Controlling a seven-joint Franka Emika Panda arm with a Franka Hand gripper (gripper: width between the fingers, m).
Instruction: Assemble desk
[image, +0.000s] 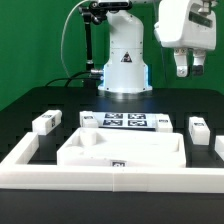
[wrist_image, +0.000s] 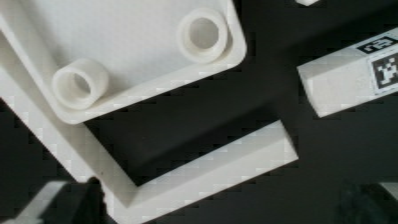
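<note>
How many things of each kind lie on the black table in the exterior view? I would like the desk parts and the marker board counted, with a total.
tabletop panel: 1
block legs: 4
marker board: 1
Total: 6

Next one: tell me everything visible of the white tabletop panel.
The tabletop panel is a white rectangle, plastic by its look, lying flat on the black table by the near white rim; whether they touch I cannot tell. Its upper face shows raised walls around recessed hollows, and the wrist view shows two round sockets near one edge. A square tag sits on its near side. No leg is fitted; the open gripper hangs above, apart.
</note>
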